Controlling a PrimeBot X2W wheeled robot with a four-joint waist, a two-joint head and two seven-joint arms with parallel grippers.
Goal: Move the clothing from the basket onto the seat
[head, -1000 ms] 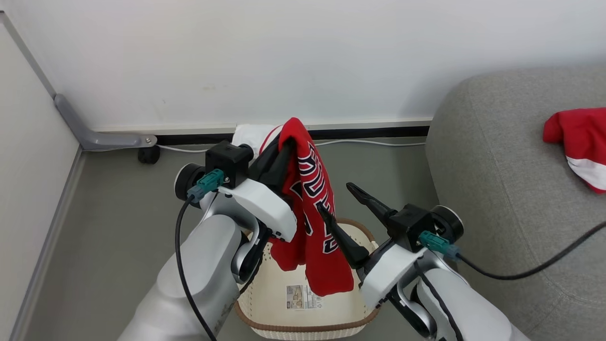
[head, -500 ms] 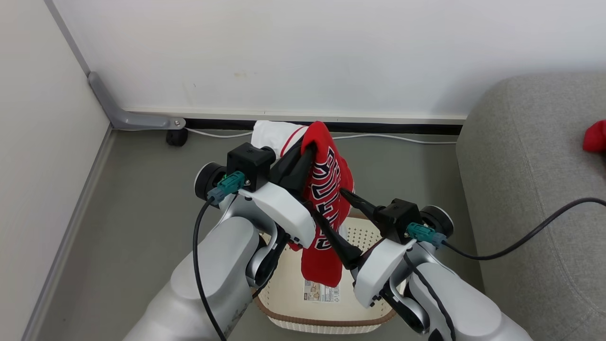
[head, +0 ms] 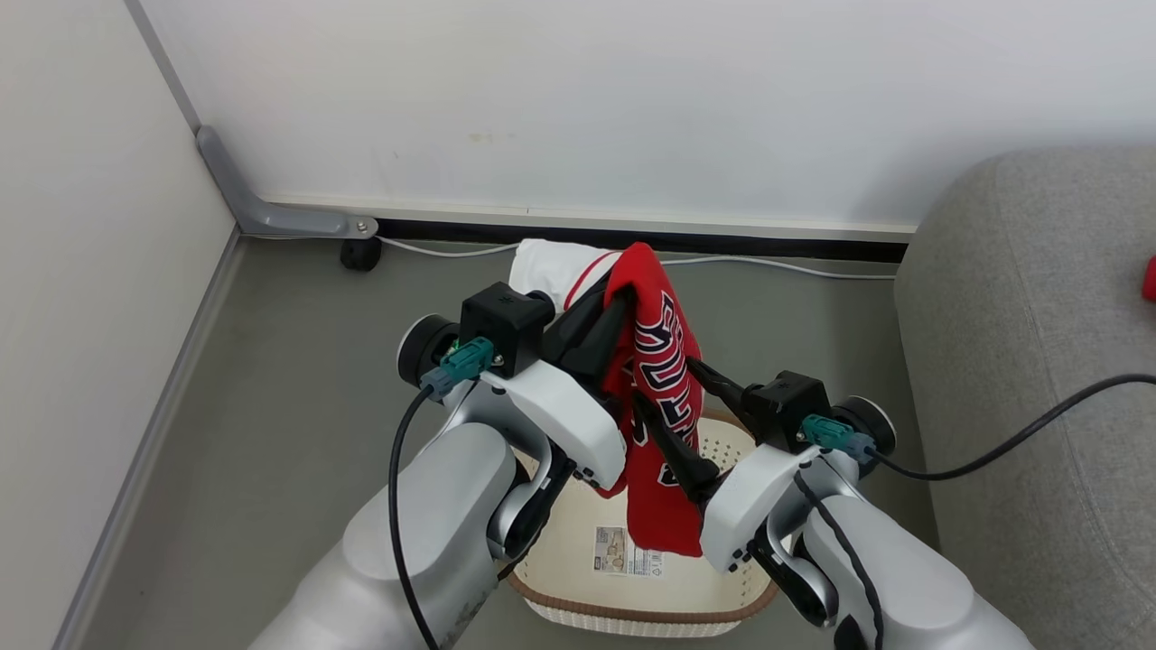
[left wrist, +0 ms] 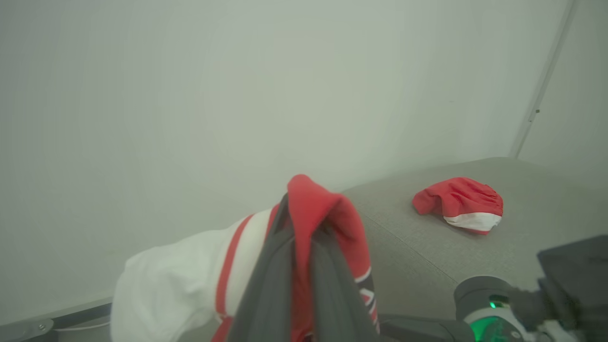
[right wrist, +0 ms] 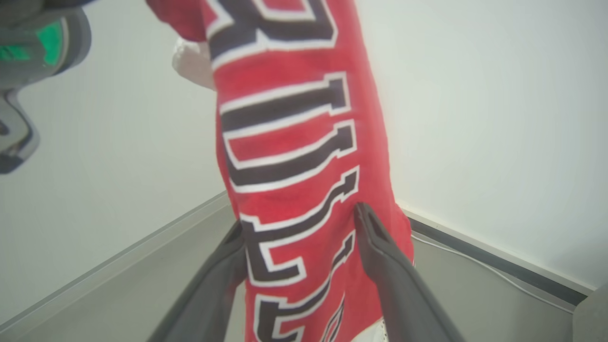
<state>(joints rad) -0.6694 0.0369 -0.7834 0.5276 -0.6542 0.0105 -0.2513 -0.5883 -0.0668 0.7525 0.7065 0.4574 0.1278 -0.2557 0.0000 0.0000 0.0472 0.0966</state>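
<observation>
Head view: the left arm rises from the lower left, forearm angled up and toward the centre. The left gripper (head: 621, 309) has its jaws clamped on the top fold of the jersey (head: 666, 336). In the left wrist view, both dark fingers (left wrist: 273, 280) press together on the red fabric, and a white panel drapes off beyond them. The jersey hangs with its long axis vertical, the lettering running down it and the hem pointing down at the basket (head: 623, 619). It hangs clear above the basket base. The right arm comes in from the lower right. The jaws of the right gripper (head: 666, 380) stand wide, one finger on each side of the hanging cloth at mid-height. The right wrist view cannot confirm contact. At far right stands the sofa (head: 1020, 298), with the second garment (left wrist: 458, 204) lying on its seat. One second ago the right gripper's fingers stood beside the jersey, not astride it. The camera has also turned since then.
</observation>
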